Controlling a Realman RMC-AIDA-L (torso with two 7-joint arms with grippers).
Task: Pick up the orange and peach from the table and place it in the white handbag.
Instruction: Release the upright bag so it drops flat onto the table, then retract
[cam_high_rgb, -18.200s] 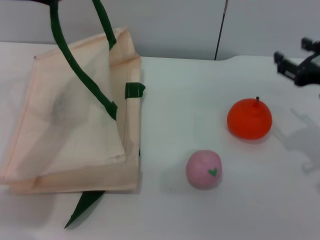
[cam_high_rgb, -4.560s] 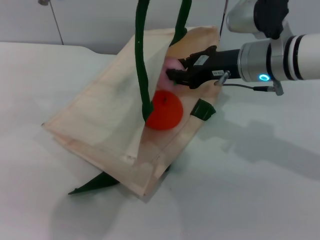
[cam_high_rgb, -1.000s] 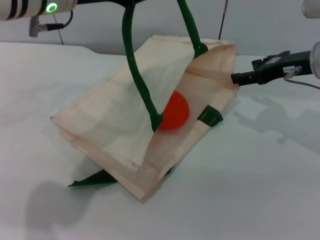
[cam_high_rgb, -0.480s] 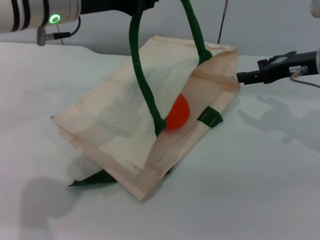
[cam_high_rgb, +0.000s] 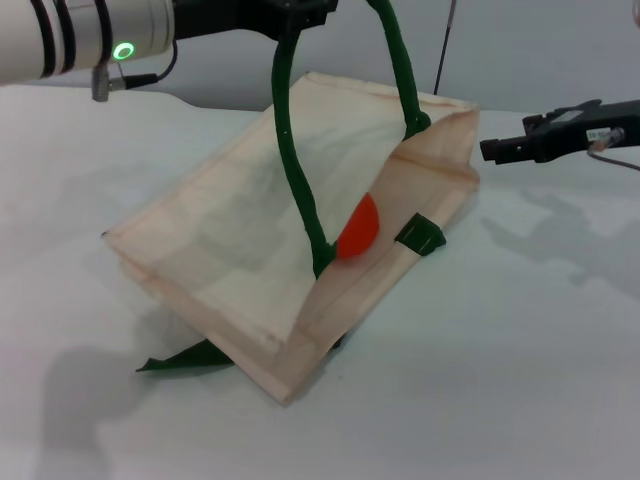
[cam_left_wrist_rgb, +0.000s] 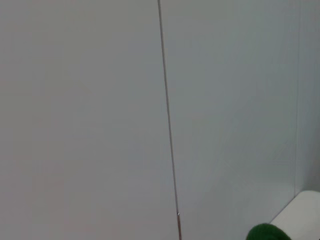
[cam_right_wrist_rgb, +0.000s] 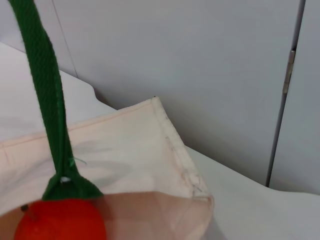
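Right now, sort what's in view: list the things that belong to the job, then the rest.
Job:
- orange, inside the bag
- white handbag, handle lifted by the left tool
- right tool, beside the bag
- peach: not visible

Rest:
- table
- wall

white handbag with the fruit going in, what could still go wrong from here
The left gripper holds the white handbag up by its green handle, mouth open; if it sags, the orange near the opening could roll out. The peach is not visible, so its place in the bag is unconfirmed. The right gripper sits close to the bag's rim and could snag it.
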